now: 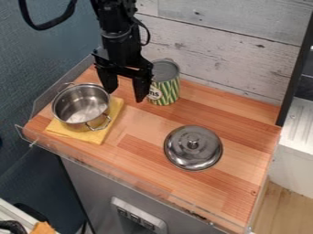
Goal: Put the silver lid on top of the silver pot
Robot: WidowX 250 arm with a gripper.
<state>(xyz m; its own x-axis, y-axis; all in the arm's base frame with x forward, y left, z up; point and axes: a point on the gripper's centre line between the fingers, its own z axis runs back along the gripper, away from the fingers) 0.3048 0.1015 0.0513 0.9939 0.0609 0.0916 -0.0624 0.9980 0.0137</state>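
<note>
Pincer (125, 95): spread, pinching nothing; apparently at the fetching step.
Silver lid (193, 153): lying on the counter (149, 123), right of the pincer and nearer the camera.
Silver pot (68, 103): uncovered on a yellow cloth (92, 136), left of the pincer.
Can (164, 83): just right of the pincer.
Knob (193, 144): likely next target; calls for centring above, lowering astride, then squeezing.
</note>
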